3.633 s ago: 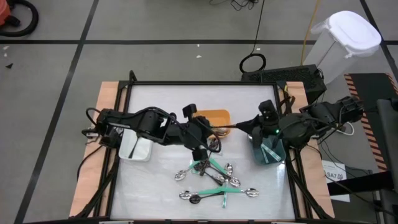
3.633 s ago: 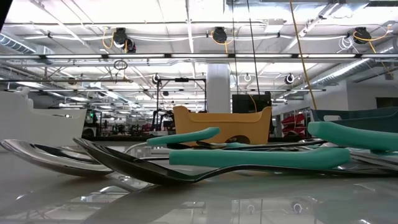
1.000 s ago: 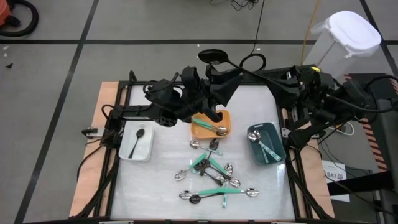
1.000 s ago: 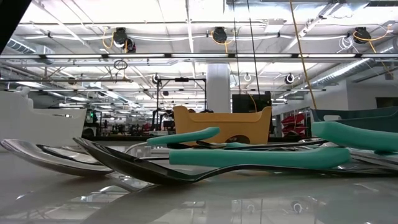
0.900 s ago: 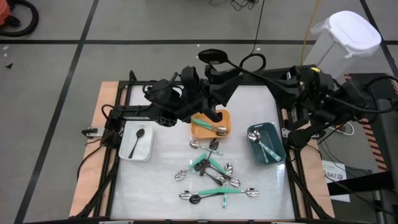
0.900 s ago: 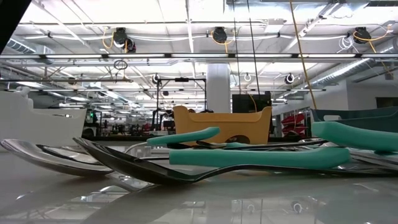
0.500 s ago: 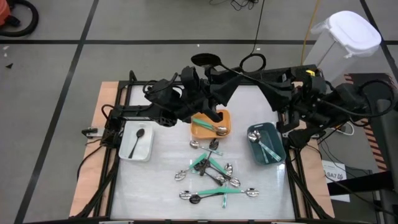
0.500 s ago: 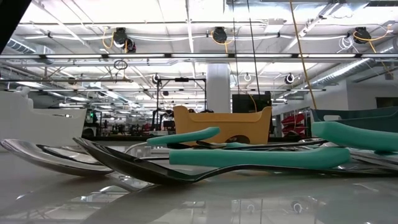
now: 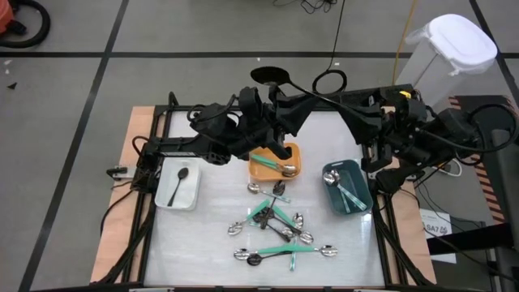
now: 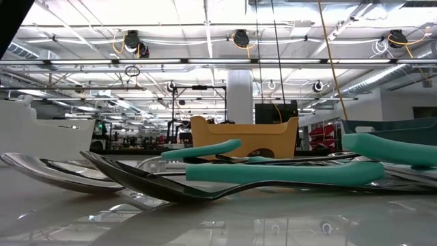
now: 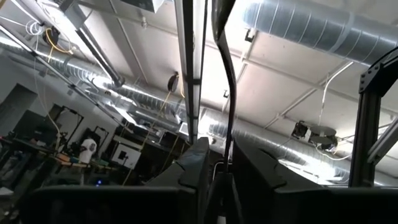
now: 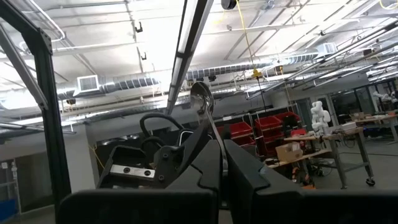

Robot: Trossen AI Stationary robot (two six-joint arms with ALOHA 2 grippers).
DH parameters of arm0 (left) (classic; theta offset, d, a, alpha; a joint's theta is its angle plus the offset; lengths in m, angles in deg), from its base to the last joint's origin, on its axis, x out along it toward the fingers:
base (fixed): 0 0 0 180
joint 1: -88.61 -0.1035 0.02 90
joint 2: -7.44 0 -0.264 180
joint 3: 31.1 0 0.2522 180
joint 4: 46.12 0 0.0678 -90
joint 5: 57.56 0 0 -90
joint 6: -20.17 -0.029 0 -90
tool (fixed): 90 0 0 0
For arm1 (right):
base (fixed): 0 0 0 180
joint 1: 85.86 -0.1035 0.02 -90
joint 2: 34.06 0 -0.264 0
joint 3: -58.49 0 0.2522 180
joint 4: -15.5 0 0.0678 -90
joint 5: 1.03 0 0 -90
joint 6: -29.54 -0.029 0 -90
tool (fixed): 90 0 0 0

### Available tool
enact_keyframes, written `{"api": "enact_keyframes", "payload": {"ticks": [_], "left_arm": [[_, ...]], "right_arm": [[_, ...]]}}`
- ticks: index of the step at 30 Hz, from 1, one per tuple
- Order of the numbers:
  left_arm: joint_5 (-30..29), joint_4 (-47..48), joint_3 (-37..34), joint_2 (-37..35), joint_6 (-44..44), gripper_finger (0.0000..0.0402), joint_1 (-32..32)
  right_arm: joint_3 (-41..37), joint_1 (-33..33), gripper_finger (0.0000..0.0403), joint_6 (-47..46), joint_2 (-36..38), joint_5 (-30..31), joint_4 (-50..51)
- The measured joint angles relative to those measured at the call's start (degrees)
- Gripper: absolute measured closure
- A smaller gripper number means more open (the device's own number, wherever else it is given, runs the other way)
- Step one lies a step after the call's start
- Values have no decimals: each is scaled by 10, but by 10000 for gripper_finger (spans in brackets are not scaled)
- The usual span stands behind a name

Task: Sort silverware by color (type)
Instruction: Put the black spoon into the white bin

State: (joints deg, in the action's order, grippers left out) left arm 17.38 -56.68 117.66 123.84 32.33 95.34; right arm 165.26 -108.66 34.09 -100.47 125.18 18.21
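Meeting at one spoon (image 12: 200, 99), two pincers.

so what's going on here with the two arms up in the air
It looks like a handover during silverware sorting. Both arms are raised over the back of the table. The right gripper is shut on a spoon, holding it sideways, and the left gripper meets it there; whether it has a grip I can't tell. Below, the orange bin, white bin and teal bin each hold pieces, and a pile of silverware lies unsorted.
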Motion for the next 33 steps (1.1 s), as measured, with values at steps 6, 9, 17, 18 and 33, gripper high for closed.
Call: {"api": "enact_keyframes", "payload": {"ticks": [6,9,17,18,33], "left_arm": [[-4,2,0,0,0,332,0],[-4,1,0,0,0,332,0],[3,1,0,0,0,332,0],[3,1,0,0,0,332,0],[5,1,0,0,1,332,-6]], "right_arm": [[0,0,400,7,0,1,-6],[0,0,400,8,0,2,-6],[0,0,400,9,0,2,-6],[0,0,400,10,0,2,-6],[0,11,400,7,0,2,-3]]}}
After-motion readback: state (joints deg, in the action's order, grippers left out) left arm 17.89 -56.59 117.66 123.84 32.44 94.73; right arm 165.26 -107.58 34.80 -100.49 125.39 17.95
